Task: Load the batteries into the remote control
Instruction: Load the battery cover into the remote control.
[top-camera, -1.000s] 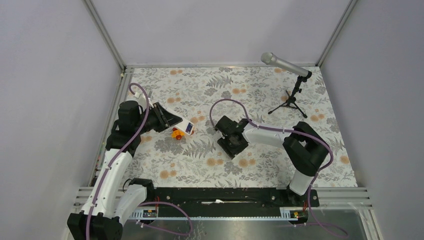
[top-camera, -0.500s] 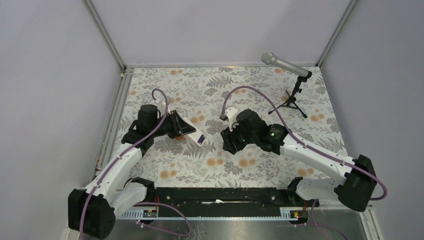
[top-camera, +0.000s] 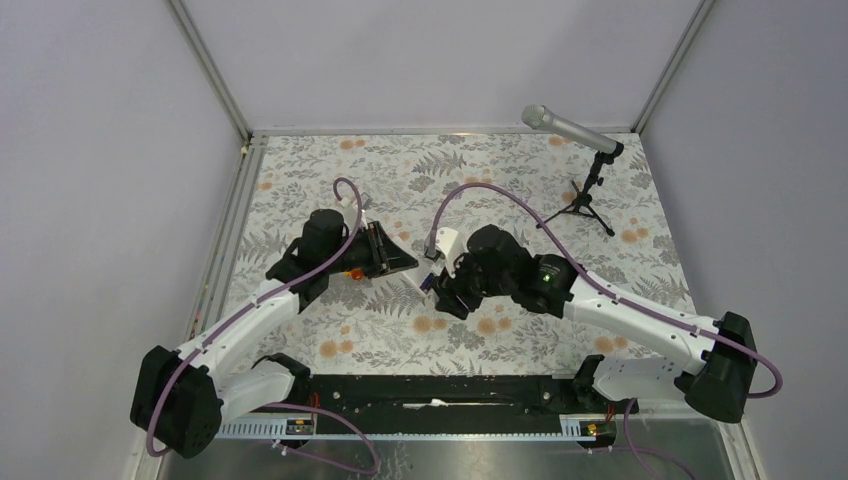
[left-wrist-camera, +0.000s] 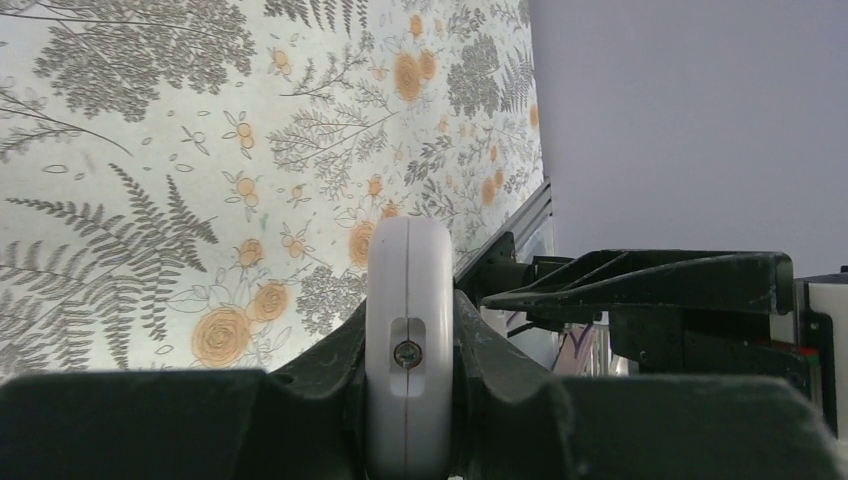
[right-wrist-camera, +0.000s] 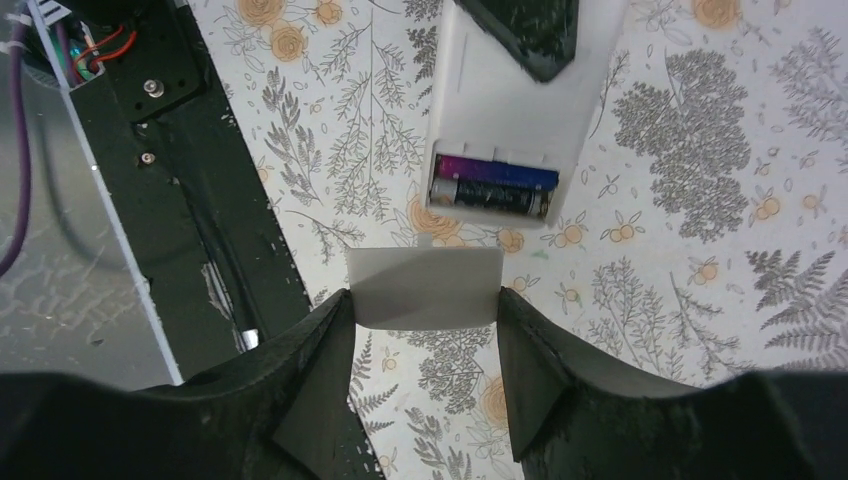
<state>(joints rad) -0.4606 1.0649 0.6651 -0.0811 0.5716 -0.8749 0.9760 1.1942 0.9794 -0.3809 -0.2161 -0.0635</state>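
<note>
My left gripper is shut on the remote control, which it holds above the table by its flat front and back faces. In the left wrist view the remote stands edge-on between the fingers. In the right wrist view its plain white back faces the camera with the compartment open. The blue-purple battery and the dark battery lie side by side inside. My right gripper is shut on a small flat white square piece, just below the open compartment and apart from it.
An orange toy car lies on the floral table under the left gripper. A microphone on a small tripod stands at the back right. The black base rail runs along the near edge.
My left gripper has carried the remote to the right, toward the table's middle. My right arm has swung round and its gripper has shifted left to meet the remote.
</note>
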